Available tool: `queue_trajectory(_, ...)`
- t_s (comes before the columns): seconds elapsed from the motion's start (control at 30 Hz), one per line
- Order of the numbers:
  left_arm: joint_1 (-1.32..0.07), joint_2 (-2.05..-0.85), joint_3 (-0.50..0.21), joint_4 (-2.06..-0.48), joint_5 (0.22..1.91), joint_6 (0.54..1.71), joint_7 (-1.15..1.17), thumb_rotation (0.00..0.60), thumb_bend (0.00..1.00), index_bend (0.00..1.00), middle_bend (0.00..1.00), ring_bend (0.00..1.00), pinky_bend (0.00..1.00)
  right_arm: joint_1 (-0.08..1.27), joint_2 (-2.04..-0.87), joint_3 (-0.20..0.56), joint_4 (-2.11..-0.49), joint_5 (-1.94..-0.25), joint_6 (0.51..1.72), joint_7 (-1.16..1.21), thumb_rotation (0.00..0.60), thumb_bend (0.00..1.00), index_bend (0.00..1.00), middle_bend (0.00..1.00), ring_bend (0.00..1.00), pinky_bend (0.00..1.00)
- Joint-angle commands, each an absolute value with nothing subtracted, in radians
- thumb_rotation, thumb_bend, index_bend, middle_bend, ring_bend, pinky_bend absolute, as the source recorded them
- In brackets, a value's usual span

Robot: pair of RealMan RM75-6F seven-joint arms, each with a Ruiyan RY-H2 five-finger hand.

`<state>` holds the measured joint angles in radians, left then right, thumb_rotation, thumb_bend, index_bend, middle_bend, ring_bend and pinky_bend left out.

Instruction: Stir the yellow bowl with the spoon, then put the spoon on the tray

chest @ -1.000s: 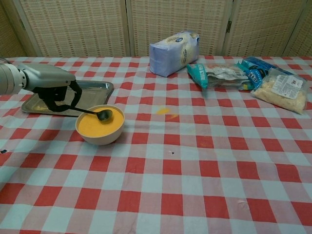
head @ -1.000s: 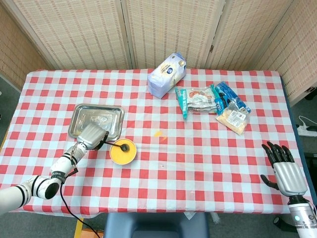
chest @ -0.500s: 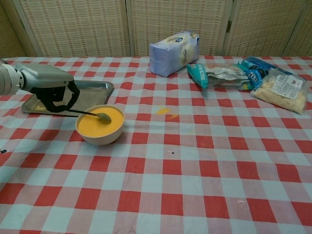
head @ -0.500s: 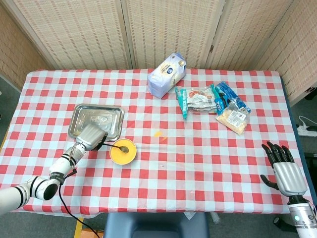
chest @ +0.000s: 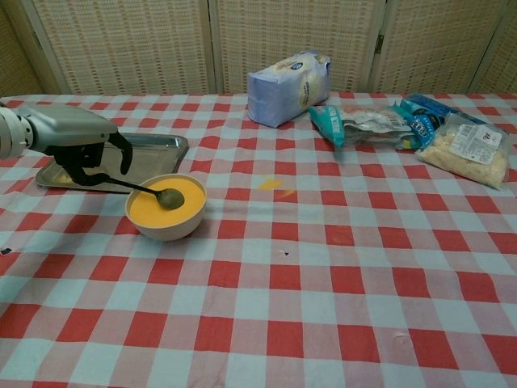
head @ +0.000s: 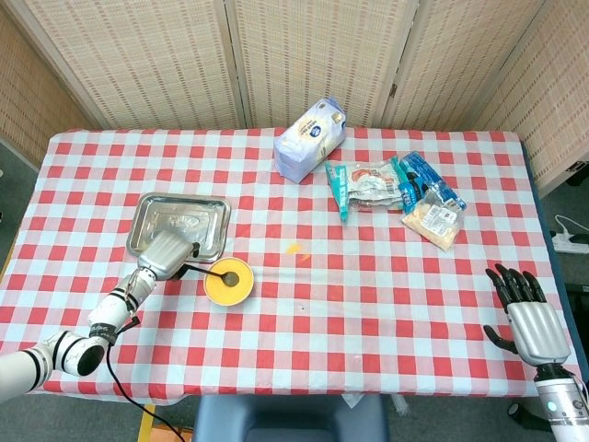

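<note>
Chest view: spoon [chest: 153,192] inside bowl [chest: 166,218] rim

Both hands: silver backs, black fingers; left hand [head: 167,251], right hand [head: 528,315].

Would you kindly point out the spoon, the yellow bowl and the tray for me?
spoon [chest: 170,197], chest view, on its scoop, over the bowl.
yellow bowl [chest: 166,228], chest view, on its outer front wall.
tray [head: 210,223], head view, on bare metal near its right edge.
</note>
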<state>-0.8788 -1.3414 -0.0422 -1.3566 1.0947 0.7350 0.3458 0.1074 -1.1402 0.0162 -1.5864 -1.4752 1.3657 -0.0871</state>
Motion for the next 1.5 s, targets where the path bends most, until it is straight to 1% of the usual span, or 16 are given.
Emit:
queue_trajectory(0.03, -0.860, -1.339, -0.049, -1.367, 1.135, 0.777, 0.316, 0.600, 0.46, 0.37, 1.00, 1.00, 1.00, 0.107, -1.140, 0.016, -1.587, -1.475, 1.365, -0.087, 0.600, 0.17, 0.00, 0.00, 0.00, 0.00)
queue_trajectory(0.13, -0.846, -1.316, -0.047, -1.398, 1.163, 0.795, 0.293, 0.600, 0.46, 0.37, 1.00, 1.00, 1.00, 0.107, -1.138, 0.015, -1.587, -1.476, 1.366, -0.085, 0.600, 0.17, 0.00, 0.00, 0.00, 0.00)
queue_trajectory(0.27, -0.839, -1.294, -0.037, -1.429, 1.161, 0.779, 0.291, 0.600, 0.46, 0.38, 1.00, 1.00, 1.00, 0.105, -1.136, 0.012, -1.591, -1.486, 1.371, -0.082, 0.600, 0.17, 0.00, 0.00, 0.00, 0.00)
queue_trajectory(0.43, -0.836, -1.305, -0.029, -1.425, 1.144, 0.761, 0.310, 0.600, 0.46, 0.40, 1.00, 1.00, 1.00, 0.101, -1.132, 0.008, -1.598, -1.499, 1.384, -0.080, 0.600, 0.17, 0.00, 0.00, 0.00, 0.00)
queue_trajectory(0.7, -0.847, -1.313, -0.047, -1.414, 1.124, 0.749, 0.315, 0.600, 0.46, 0.40, 1.00, 1.00, 1.00, 0.101, -1.130, 0.010, -1.595, -1.495, 1.380, -0.076, 0.600, 0.17, 0.00, 0.00, 0.00, 0.00)
queue_trajectory(0.9, -0.852, -1.323, -0.045, -1.397, 1.113, 0.726, 0.315, 0.600, 0.45, 0.46, 1.00, 1.00, 1.00, 0.101, -1.130, 0.011, -1.593, -1.492, 1.381, -0.076, 0.600, 0.17, 0.00, 0.00, 0.00, 0.00)
queue_trajectory(1.0, -0.854, -1.331, -0.043, -1.385, 1.112, 0.718, 0.314, 0.600, 0.46, 0.47, 1.00, 1.00, 1.00, 0.101, -1.131, 0.012, -1.593, -1.491, 1.380, -0.077, 0.600, 0.17, 0.00, 0.00, 0.00, 0.00)
queue_trajectory(1.13, -0.855, -1.337, -0.047, -1.373, 1.114, 0.718, 0.309, 0.600, 0.46, 0.48, 1.00, 1.00, 1.00, 0.103, -1.133, 0.013, -1.591, -1.487, 1.375, -0.078, 0.600, 0.17, 0.00, 0.00, 0.00, 0.00)
queue_trajectory(1.5, -0.853, -1.340, -0.049, -1.363, 1.125, 0.716, 0.295, 0.600, 0.46, 0.56, 1.00, 1.00, 1.00, 0.104, -1.135, 0.015, -1.590, -1.482, 1.372, -0.081, 0.600, 0.17, 0.00, 0.00, 0.00, 0.00)
